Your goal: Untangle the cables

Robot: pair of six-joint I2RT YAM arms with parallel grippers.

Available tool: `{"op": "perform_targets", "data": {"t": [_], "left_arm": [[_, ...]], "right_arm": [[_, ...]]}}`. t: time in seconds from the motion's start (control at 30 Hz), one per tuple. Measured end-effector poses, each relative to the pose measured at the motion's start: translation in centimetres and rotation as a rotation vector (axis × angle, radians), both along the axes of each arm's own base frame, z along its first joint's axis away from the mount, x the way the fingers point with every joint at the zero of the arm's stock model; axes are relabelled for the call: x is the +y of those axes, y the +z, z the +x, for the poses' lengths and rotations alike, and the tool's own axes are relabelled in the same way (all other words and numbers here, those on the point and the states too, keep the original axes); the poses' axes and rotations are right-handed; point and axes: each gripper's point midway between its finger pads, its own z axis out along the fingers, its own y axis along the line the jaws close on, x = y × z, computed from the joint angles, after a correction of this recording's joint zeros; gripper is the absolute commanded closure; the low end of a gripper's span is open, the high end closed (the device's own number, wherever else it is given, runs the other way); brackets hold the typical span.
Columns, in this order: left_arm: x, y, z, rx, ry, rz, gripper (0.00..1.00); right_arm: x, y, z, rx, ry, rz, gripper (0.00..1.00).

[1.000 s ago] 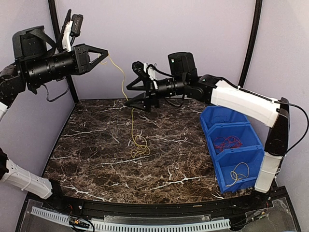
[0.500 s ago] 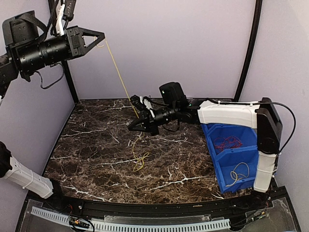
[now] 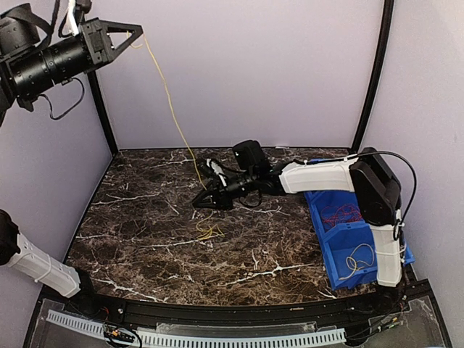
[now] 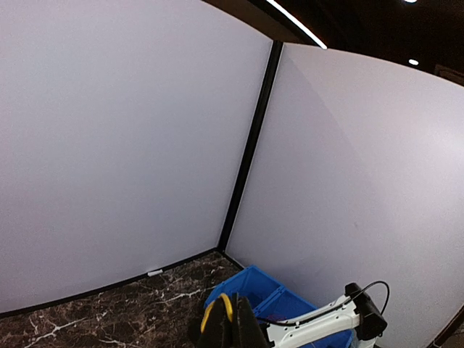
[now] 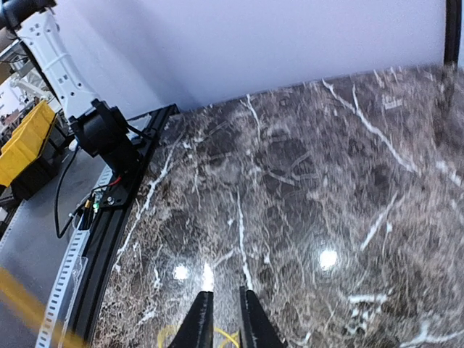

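Yellow cable [image 3: 168,101] runs from the raised left claw [image 3: 138,35], clamped on its upper end, down past the low right claw [image 3: 197,204], jaws narrow, grip indeterminate; loose coil on tabletop [image 3: 138,217].

Dark white-veined marble tabletop [image 3: 145,246] beneath the right gripper [image 3: 197,205], blue stacked bins [image 3: 335,255] well off to its right, lavender walls [image 3: 275,72] behind it, black corner post [image 3: 373,72] beyond, white slotted strip [image 3: 217,336] nearer than it.
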Motion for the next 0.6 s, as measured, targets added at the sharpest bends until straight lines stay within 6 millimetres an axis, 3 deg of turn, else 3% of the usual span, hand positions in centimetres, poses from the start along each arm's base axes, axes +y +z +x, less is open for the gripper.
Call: {"op": "perform_targets", "data": {"t": [0.1,0.2,0.47,0.6], "left_arm": [[1.6,2.9,-1.3,-0.062,-0.004,-0.082,1.0],[2.9,4.8,-2.4,-0.104,-0.007,-0.138,1.0],[3.5,5.9,-2.7,-0.129,-0.002,-0.174,1.0],[3.5,6.0,-2.6,-0.13,0.005,-0.178,1.0]], "right_arm": [[-0.3,-2.9,0.6,0.071,-0.027,-0.068,0.79],[-0.7,-4.3,1.0,0.102,-0.048,-0.103,0.8],[-0.6,-4.5,1.3,0.094,-0.067,-0.114,0.88],[-0.8,-4.9,1.6,0.086,-0.071,-0.12,0.79]]}}
